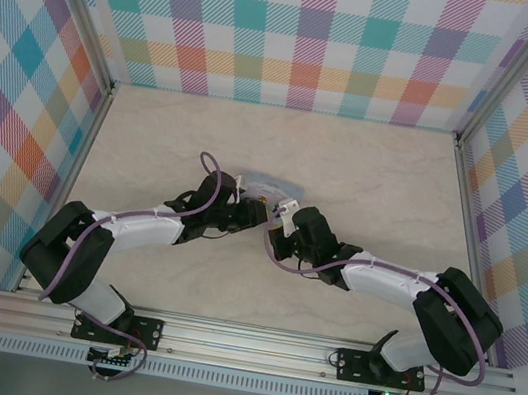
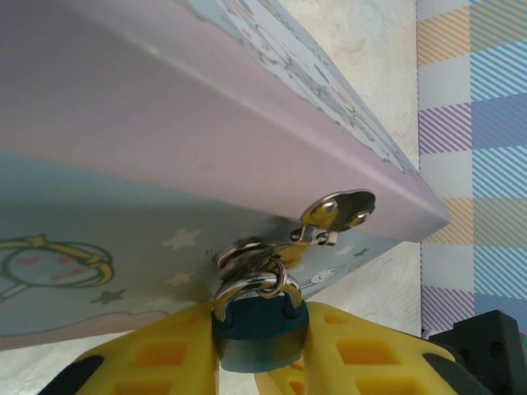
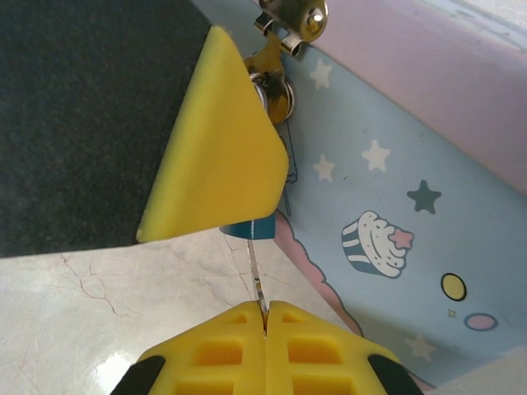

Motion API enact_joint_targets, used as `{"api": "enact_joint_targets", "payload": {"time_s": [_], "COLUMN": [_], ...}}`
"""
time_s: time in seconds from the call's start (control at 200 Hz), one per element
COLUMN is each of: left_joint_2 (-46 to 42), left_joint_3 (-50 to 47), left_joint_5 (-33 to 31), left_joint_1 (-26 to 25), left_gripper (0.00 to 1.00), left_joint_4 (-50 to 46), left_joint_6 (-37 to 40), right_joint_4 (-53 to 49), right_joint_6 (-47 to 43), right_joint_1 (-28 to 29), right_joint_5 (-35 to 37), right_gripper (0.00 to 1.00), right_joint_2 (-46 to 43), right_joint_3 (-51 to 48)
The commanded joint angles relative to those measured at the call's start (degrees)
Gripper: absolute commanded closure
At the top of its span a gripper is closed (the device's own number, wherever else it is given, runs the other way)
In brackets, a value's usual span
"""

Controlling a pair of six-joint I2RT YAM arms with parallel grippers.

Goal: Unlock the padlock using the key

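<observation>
The tiny padlock (image 2: 259,337) has a dark bluish body and a silvery shackle hooked through the hasp (image 2: 333,212) of the pale blue cartoon tin (image 2: 99,247). My left gripper (image 2: 259,350) is shut on the padlock body, yellow fingers (image 2: 156,354) either side. In the right wrist view the padlock's bottom (image 3: 249,228) peeks from under the left arm's yellow finger (image 3: 218,156). My right gripper (image 3: 265,317) is shut on the thin key (image 3: 256,276), whose blade runs up into the padlock's bottom. From above, both grippers meet at the tin (image 1: 271,187).
The tin sits mid-table on the pale marble surface (image 1: 369,175). Checkered walls (image 1: 302,32) enclose the table on three sides. Both arms reach inward, nearly touching in front of the tin.
</observation>
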Motion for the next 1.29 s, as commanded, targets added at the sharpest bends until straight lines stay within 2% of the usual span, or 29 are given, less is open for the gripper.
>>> {"api": "enact_joint_targets", "payload": {"time_s": [0.0,0.385,1.29], "left_joint_2": [-0.66,-0.95,0.88], "left_joint_3": [1.85,1.96,1.06], "left_joint_5": [0.85,1.08,-1.28], "left_joint_1": [-0.8,-0.91,-1.86], "left_gripper": [0.73,0.73,0.74], "left_joint_4": [1.51,1.3,2.22], "left_joint_6": [-0.7,-4.33,-5.83], "right_joint_4": [2.27,10.04,13.94], "right_joint_6": [-0.56,-0.77,1.04], "right_joint_1": [0.24,0.16,-0.2], "right_joint_5": [1.67,1.91,-2.06], "right_gripper": [1.0,1.0,1.0], "right_joint_2": [0.83,-0.75,1.79], "right_joint_3": [1.6,-1.43,-0.52]}}
